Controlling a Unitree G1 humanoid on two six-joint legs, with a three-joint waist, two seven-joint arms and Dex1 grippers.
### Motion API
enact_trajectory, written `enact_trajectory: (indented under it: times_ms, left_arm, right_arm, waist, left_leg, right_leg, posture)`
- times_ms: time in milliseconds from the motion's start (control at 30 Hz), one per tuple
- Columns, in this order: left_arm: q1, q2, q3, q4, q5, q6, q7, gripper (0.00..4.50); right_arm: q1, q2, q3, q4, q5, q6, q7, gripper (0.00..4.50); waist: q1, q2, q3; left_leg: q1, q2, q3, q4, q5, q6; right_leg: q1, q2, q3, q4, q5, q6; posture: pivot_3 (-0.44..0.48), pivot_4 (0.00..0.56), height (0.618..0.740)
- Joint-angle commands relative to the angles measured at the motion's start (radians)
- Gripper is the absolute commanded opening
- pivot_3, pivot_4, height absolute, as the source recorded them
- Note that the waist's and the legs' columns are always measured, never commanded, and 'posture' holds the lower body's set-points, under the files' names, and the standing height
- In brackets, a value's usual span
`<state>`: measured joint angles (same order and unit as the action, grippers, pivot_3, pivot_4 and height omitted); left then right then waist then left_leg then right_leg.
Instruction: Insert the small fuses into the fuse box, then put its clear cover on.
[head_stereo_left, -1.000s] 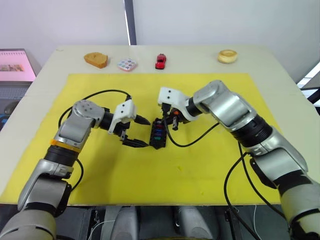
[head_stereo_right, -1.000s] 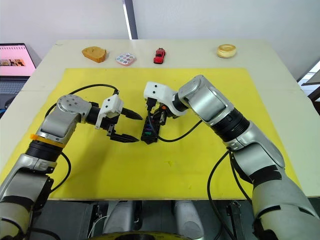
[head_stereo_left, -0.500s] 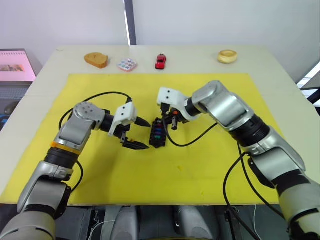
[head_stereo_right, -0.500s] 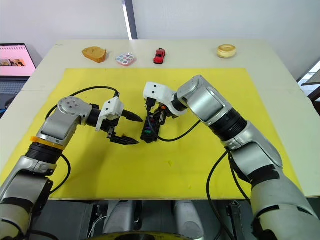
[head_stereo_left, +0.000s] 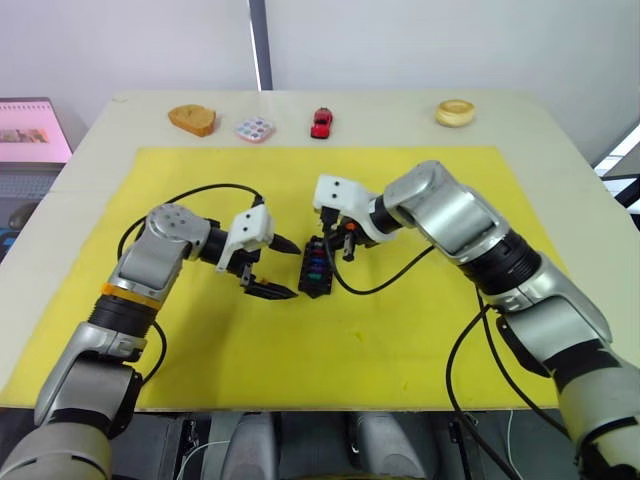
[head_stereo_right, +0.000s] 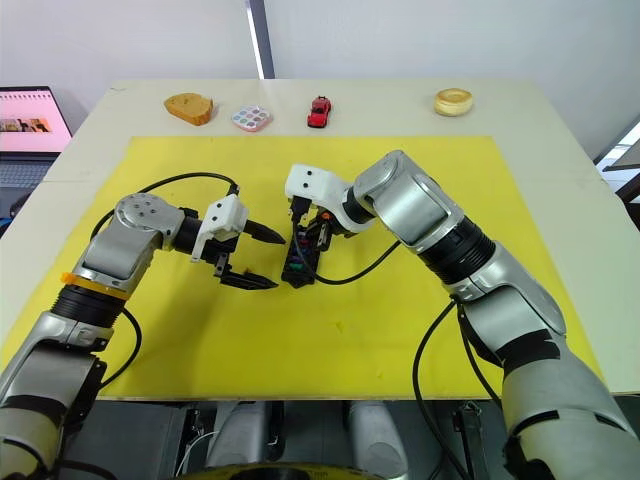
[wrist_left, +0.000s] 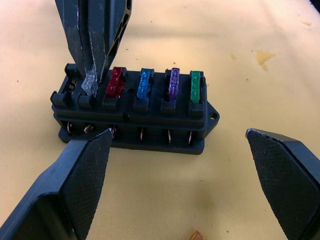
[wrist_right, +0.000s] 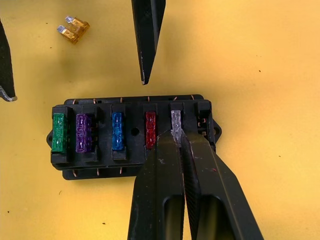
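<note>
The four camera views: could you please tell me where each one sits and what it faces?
Left and right eye views: on the head, looking down over both arms at the fuse box.
Left wrist view: along the open left gripper, at the box's side.
Right wrist view: along the right gripper, pinching the grey fuse.
All share the box.

Bare yellow mat (head_stereo_left: 330, 350) around fuse box (head_stereo_left: 316, 270); left gripper (head_stereo_left: 275, 265) and right gripper (head_stereo_left: 343, 245) flanking it.

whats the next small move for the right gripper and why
Probably press the grey fuse straight down until it sits level, then let go. The right gripper is shut on it over the fuse box, beside the seated red fuse. The amber fuse lies loose on the mat.
</note>
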<state>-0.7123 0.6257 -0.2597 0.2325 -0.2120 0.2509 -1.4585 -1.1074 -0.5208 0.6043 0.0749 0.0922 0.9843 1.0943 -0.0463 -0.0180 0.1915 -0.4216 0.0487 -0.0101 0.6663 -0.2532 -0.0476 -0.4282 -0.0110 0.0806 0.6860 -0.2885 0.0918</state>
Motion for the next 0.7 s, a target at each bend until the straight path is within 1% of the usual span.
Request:
enact_trajectory:
  times_ms: [33,100,133,167,367,700]
  left_arm:
    - [-0.008,0.01,0.009,-0.015,0.001,-0.01,-0.004,4.48]
    - [-0.008,0.009,0.01,-0.014,0.002,-0.01,-0.005,4.5]
    - [-0.008,0.009,0.01,-0.014,0.002,-0.01,-0.004,4.5]
    - [-0.008,0.009,0.011,-0.015,0.002,-0.009,-0.003,4.5]
    - [-0.006,0.009,0.013,-0.017,0.002,-0.008,-0.001,4.5]
    - [-0.008,0.009,0.015,-0.01,0.004,-0.011,0.002,4.5]
  right_arm:
    - [-0.003,-0.008,-0.009,-0.036,-0.011,0.0,-0.004,0.0]
    - [-0.002,-0.008,-0.008,-0.039,-0.011,-0.001,-0.005,0.69]
    - [-0.001,-0.008,-0.009,-0.04,-0.011,0.001,-0.006,0.92]
    - [-0.001,-0.008,-0.009,-0.043,-0.01,0.004,-0.007,1.32]
    - [-0.005,-0.014,-0.015,-0.061,-0.006,0.005,-0.005,1.32]
    - [-0.037,-0.041,-0.062,-0.112,0.025,0.027,0.016,1.32]
  waist:
    - [0.0,0.0,0.0]
    - [0.0,0.0,0.0]
    - [0.0,0.0,0.0]
    - [0.001,0.0,0.0]
    - [0.001,0.0,0.0]
    - [0.001,0.0,0.0]
  left_leg:
    - [0.0,0.0,0.0,0.0,0.0,0.0]
    - [0.0,0.0,0.0,0.0,0.0,0.0]
    - [0.0,0.0,0.0,0.0,0.0,0.0]
    - [0.0,0.0,0.0,0.0,0.0,0.0]
    - [0.0,0.0,0.0,0.0,0.0,0.0]
    - [-0.001,0.0,0.0,0.0,0.0,0.0]
  right_leg:
    - [0.0,0.0,0.0,0.0,0.0,0.0]
    - [0.0,0.0,0.0,0.0,0.0,0.0]
    - [0.0,0.0,0.0,0.0,0.0,0.0]
    - [0.0,0.0,0.0,0.0,0.0,0.0]
    - [0.0,0.0,0.0,0.0,0.0,0.0]
    - [0.0,0.0,0.0,0.0,0.0,0.0]
  posture:
    - [0.0,0.15,0.74]
    - [0.0,0.15,0.74]
    - [0.0,0.15,0.74]
    - [0.0,0.15,0.74]
    - [0.0,0.15,0.74]
    - [0.0,0.15,0.74]
